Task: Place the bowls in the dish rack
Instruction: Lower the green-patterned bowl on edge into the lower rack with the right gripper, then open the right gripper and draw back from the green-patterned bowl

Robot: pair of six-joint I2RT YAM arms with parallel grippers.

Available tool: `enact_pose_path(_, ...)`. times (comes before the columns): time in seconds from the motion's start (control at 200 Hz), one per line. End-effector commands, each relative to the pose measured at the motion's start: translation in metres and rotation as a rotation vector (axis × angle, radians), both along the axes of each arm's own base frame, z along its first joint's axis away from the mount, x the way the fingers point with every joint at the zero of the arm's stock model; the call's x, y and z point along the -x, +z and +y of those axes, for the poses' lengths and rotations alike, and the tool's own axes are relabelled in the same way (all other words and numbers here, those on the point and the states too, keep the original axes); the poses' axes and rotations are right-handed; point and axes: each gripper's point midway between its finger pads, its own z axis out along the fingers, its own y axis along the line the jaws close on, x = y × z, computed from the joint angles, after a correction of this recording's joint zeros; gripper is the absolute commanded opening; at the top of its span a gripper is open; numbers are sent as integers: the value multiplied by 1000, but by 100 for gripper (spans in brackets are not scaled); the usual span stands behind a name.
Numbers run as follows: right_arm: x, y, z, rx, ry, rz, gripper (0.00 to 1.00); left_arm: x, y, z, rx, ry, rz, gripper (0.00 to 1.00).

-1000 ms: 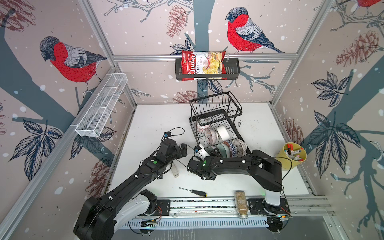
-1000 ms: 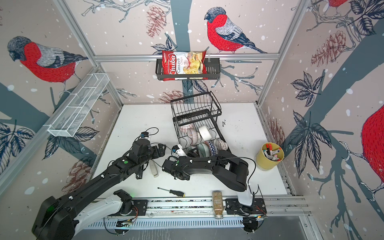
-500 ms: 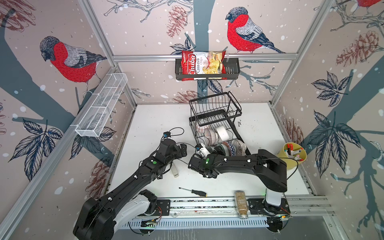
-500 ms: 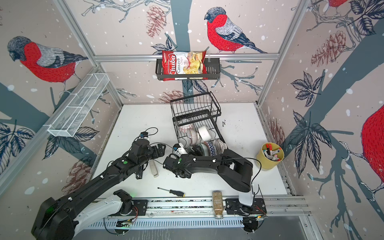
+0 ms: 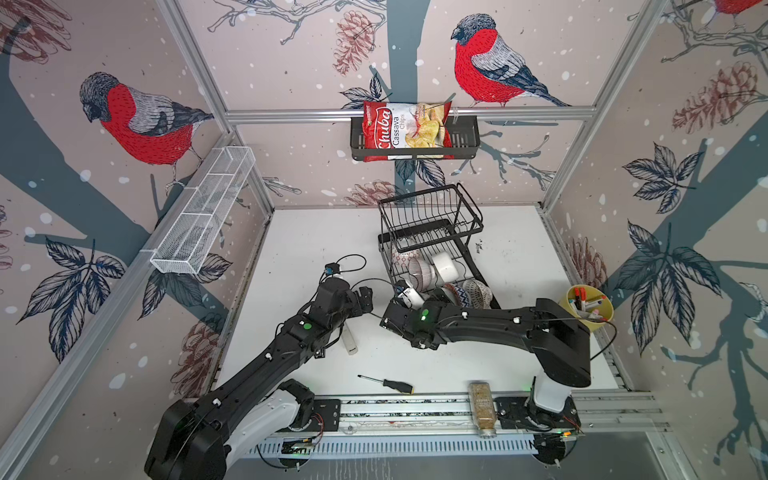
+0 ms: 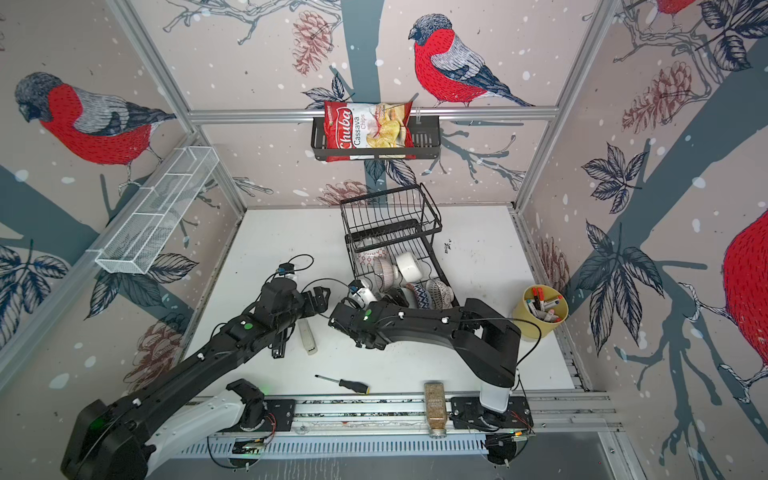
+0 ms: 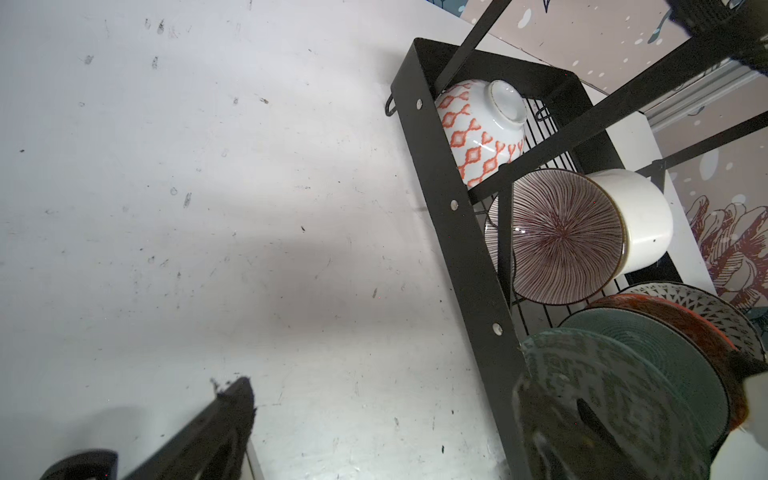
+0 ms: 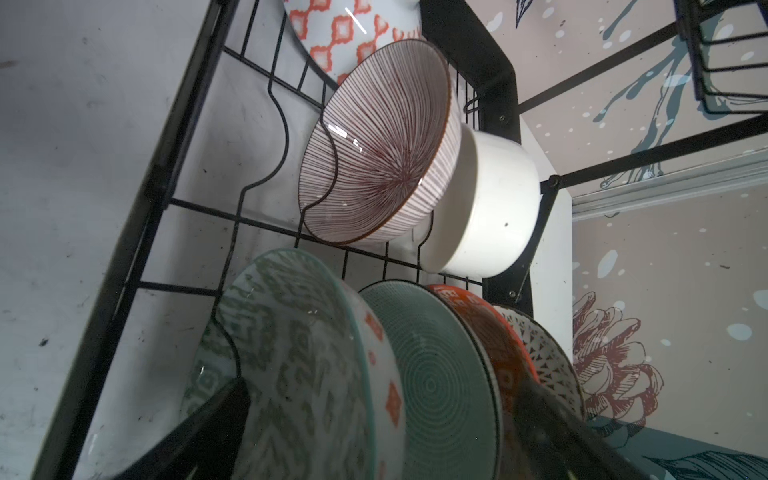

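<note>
On the left, the left end effector (image 5: 365,298) hung low over the counter (image 5: 307,241). Its fingers were spread wide and held nothing. It pointed to the right, toward the near left corner of the dish rack (image 7: 453,232), close to it but not touching. I saw no bowl on the counter around it, only a white tube (image 5: 350,340) and, nearer, a screwdriver (image 5: 386,382).

In the middle, all the bowls I could find were in the lower tier of the rack, all but one on edge, their open faces turned to the left. At the far end was the bowl with orange diamonds (image 7: 478,133), tipped over with its foot up. After it came the striped bowl (image 8: 382,145), with the white bowl (image 8: 490,208) against its right side. In the near group, from left to right, stood the green-patterned bowl (image 8: 299,353), the teal bowl (image 8: 436,382) and the red-orange bowl (image 8: 490,332).

The right end effector (image 8: 386,395) reached into this near group. Its fingers were wide apart, one on each side of the green-patterned bowl, with more gap than the bowl needed. It looked set down, not gripped, though I could not tell whether a pad touched it. The bowl lay straight ahead of this end effector, toward the far side, with its rim plane along the fingers. To my judgement, a straight pull back toward the near side would clear it, while a sideways move could push it against its neighbours.

Far right, the yellow cup (image 5: 586,307) stood well apart.
</note>
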Motion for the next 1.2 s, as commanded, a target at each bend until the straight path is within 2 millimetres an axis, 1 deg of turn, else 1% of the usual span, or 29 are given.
enact_pose_path(0.0, 0, 9, 5, -51, 14, -7, 99, -3, 7, 3, -10, 10, -18, 96)
enact_pose_path(0.095, -1, 19, 10, -94, 29, -13, 99, -4, 9, 5, -19, 14, -21, 96)
enact_pose_path(0.215, -3, 38, 18, -178, 52, -27, 99, -6, 13, 6, -26, 21, -28, 96)
enact_pose_path(0.295, -7, 53, 16, -240, 36, -41, 99, -6, 15, 8, -27, 25, -29, 96)
enact_pose_path(0.4, -15, 70, 3, -311, -5, -64, 99, -6, 18, 10, -29, 30, -31, 96)
enact_pose_path(0.52, -25, 84, -22, -381, -73, -80, 99, -7, 22, 13, -33, 42, -40, 96)
enact_pose_path(0.59, -31, 89, -42, -408, -128, -91, 99, -6, 25, 18, -44, 56, -44, 96)
enact_pose_path(0.755, -41, 94, -87, -470, -241, -94, 99, -6, 34, 35, -73, 113, -76, 96)
enact_pose_path(0.855, -47, 92, -113, -510, -301, -85, 99, -5, 38, 46, -75, 134, -102, 96)
enact_pose_path(0.9, -51, 87, -124, -511, -332, -82, 99, -5, 38, 53, -76, 150, -112, 96)
enact_pose_path(0.92, -51, 92, -130, -531, -341, -96, 99, -5, 38, 56, -77, 160, -116, 96)
enact_pose_path(1.041, -59, 90, -158, -549, -405, -128, 99, -5, 37, 77, -73, 212, -141, 96)
enact_pose_path(1.196, -75, 86, -189, -581, -483, -177, 99, -8, 29, 122, -91, 396, -140, 96)
